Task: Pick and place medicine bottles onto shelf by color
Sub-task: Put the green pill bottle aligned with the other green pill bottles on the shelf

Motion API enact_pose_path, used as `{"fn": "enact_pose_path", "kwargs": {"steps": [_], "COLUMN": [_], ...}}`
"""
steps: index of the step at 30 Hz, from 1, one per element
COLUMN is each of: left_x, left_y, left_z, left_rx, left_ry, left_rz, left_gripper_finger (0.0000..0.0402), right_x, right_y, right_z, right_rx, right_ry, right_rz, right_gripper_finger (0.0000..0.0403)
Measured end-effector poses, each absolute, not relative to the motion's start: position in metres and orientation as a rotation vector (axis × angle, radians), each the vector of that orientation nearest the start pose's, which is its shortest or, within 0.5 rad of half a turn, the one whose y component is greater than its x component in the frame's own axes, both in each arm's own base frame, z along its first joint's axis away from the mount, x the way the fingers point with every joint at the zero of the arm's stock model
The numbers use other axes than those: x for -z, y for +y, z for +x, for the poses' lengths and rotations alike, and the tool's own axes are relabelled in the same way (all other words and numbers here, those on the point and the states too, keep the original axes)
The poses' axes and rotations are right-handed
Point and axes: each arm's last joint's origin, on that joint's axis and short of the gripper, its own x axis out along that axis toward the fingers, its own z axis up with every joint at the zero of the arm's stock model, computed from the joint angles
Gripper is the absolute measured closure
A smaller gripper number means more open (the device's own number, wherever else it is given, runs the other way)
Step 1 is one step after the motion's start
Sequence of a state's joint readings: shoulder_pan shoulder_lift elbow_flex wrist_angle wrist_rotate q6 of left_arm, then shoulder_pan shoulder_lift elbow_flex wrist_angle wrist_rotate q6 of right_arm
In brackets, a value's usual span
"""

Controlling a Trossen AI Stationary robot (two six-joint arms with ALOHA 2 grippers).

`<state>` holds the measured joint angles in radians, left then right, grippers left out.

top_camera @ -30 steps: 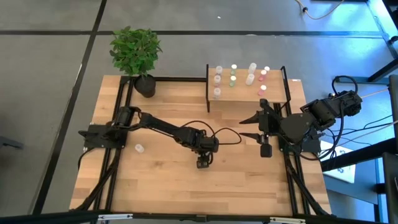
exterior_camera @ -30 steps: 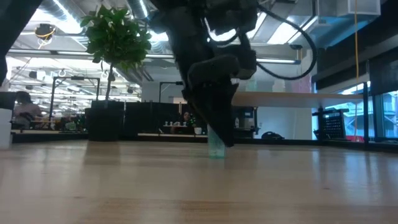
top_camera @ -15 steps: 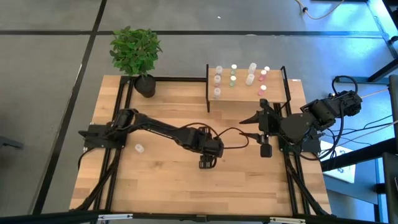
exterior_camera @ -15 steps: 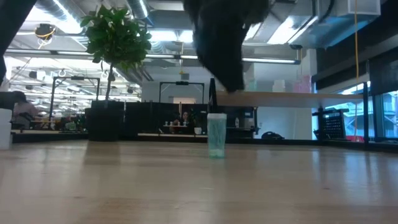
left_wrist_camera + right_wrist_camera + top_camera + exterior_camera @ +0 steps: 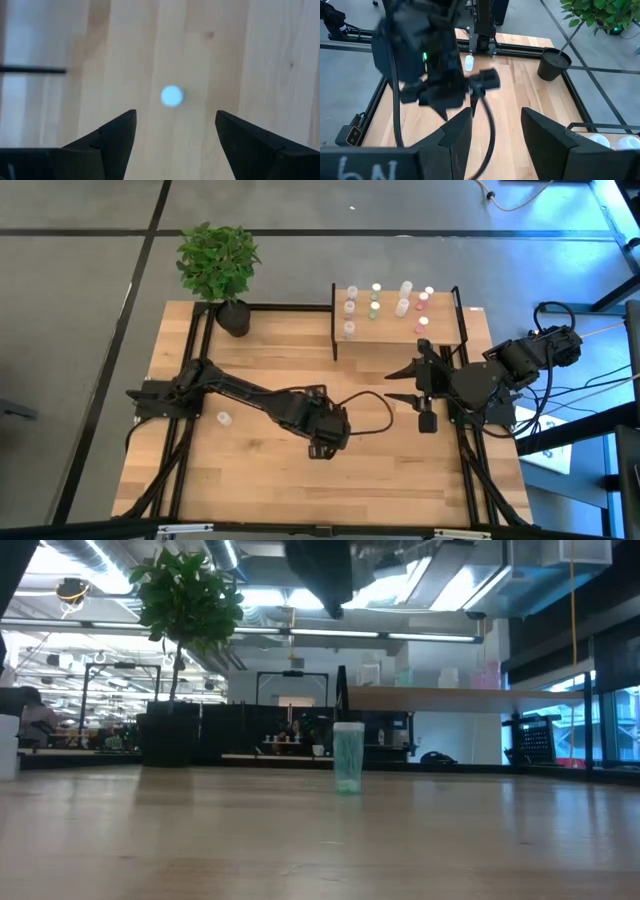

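Bluish-capped bottle (image 5: 348, 756) upright on bare worktop (image 5: 260, 470) mid-table, free-standing; hidden beneath left gripper (image 5: 175, 131) in high view; jaws spread wide above it, grasping nothing. Shelf (image 5: 398, 330) at far right carrying about ten bottles in rows, cap colours faint; one white-capped bottle (image 5: 224, 418) alone near left arm base. Right gripper (image 5: 492, 131) parked beside shelf, jaws apart, empty. No legible labels.

Shelf (image 5: 388, 332): one. Potted plant (image 5: 217, 260): one. Table (image 5: 250, 480): one. Medicine bottles (image 5: 402, 306) on shelf: roughly ten, exact tally unclear. Off shelf, on table: two, namely blue-capped bottle (image 5: 348, 757) and pale bottle (image 5: 224, 418). Arms: two, left arm (image 5: 245, 390), right arm (image 5: 480, 380).
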<state>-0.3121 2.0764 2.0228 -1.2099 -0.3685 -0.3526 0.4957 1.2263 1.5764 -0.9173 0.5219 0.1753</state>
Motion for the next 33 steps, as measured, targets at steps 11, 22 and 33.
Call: {"fn": "enact_pose_path", "kwargs": {"steps": [11, 22, 33], "left_x": [-0.355, -0.373, -0.382], "left_y": [-0.144, -0.171, -0.187], "left_z": [0.345, 0.306, 0.273], "left_rx": [-0.406, -0.541, -0.647], "left_ry": [0.987, 0.844, 0.727], "left_rz": [0.052, -0.052, -0.141], "left_gripper_finger": [0.0135, 0.0135, 0.0135], "right_x": [-0.444, -0.447, -0.422], "right_y": [0.092, 0.094, 0.105], "right_z": [0.200, 0.203, 0.240], "right_rx": [0.067, 0.028, -0.120], "right_ry": [0.472, 0.442, 0.568], "right_rz": [-0.094, 0.007, -0.226], "right_gripper_finger": [0.0231, 0.0231, 0.0231]}}
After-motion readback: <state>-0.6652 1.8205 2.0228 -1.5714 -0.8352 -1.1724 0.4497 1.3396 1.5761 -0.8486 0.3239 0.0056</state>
